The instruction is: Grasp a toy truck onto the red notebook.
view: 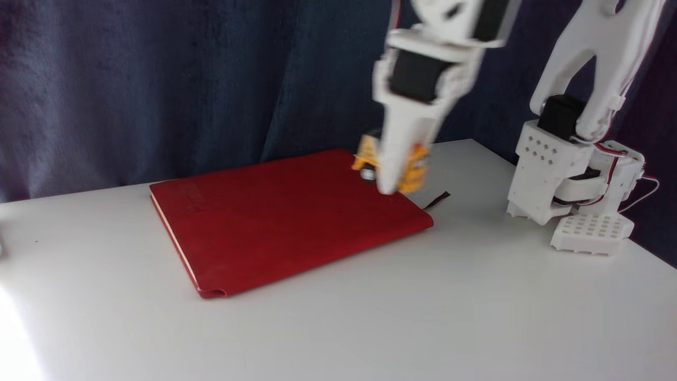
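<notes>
A large dark-red notebook (285,219) lies flat on the white table (423,307), its ribbon bookmark (438,200) sticking out at the right. My white gripper (390,182) comes down from the top of the fixed view, blurred by motion, and is shut on a small yellow-orange toy truck (415,166). The truck is at the notebook's right end, partly hidden behind the front finger. I cannot tell whether its wheels touch the cover.
The arm's white base (574,185) stands at the table's right edge. A dark blue curtain (158,90) hangs behind the table. The table's back edge runs just behind the notebook.
</notes>
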